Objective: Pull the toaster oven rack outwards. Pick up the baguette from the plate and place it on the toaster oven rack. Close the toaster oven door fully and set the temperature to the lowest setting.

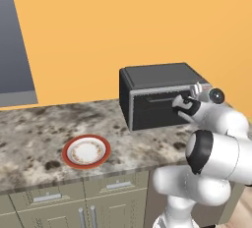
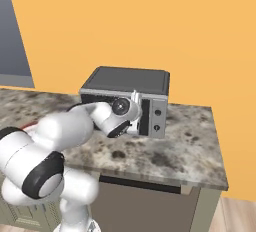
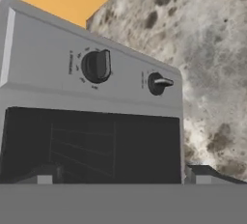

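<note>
Plate (image 1: 86,151) at lower left is bare, door (image 1: 155,105) shut; gripper (image 3: 123,177), fingers apart, faces the knobs (image 3: 96,65). Temperature setting probably left.

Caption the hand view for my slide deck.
Open gripper faces the toaster oven door, two knobs alongside.

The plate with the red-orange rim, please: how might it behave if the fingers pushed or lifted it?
The plate looks shallow, rigid and glossy, so a push would likely slide it across the speckled counter rather than tip it. Its thin, low rim probably gives little to grip, and it may be fragile.
</note>
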You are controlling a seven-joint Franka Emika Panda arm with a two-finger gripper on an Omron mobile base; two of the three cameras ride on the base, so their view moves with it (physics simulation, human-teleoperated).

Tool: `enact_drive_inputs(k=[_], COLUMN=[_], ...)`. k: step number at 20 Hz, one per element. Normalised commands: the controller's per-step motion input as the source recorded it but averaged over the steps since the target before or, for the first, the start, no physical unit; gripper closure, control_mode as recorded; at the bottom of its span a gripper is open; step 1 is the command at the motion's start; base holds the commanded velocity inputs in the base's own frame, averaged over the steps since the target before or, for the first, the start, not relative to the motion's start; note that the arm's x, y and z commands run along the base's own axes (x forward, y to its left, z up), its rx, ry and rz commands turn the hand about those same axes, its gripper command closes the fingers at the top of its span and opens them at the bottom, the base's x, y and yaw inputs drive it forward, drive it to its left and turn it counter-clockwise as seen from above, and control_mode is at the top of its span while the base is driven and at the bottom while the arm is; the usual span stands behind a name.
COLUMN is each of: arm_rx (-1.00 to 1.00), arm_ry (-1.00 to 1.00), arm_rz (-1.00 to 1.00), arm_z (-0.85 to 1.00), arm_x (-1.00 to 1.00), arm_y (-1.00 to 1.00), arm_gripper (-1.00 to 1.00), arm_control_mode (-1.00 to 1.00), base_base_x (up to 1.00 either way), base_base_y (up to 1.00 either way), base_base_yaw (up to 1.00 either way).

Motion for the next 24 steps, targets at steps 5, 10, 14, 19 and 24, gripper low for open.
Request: enact_drive_inputs(k=[5, 10, 14, 19, 24], arm_rx=[0.01, 0.01, 0.03, 0.00, 0.00], arm_ry=[-0.16, -0.12, -0.03, 0.00, 0.05], arm_rz=[0.00, 0.00, 0.00, 0.00, 0.01], arm_z=[-0.28, -0.07, 0.00, 0.27, 0.78], arm_x=[0.41, 0.21, -0.25, -0.60, -0.37], arm_y=[0.04, 0.00, -0.10, -0.22, -0.21], arm_gripper=[-1.00, -1.00, -1.00, -1.00, -1.00], arm_control_mode=[-1.00, -1.00, -1.00, -1.00, -1.00], base_base_x=[0.00, 0.00, 0.00, 0.00, 0.00], base_base_y=[0.00, 0.00, 0.00, 0.00, 0.00], base_base_yaw=[0.00, 0.00, 0.00, 0.00, 0.00])
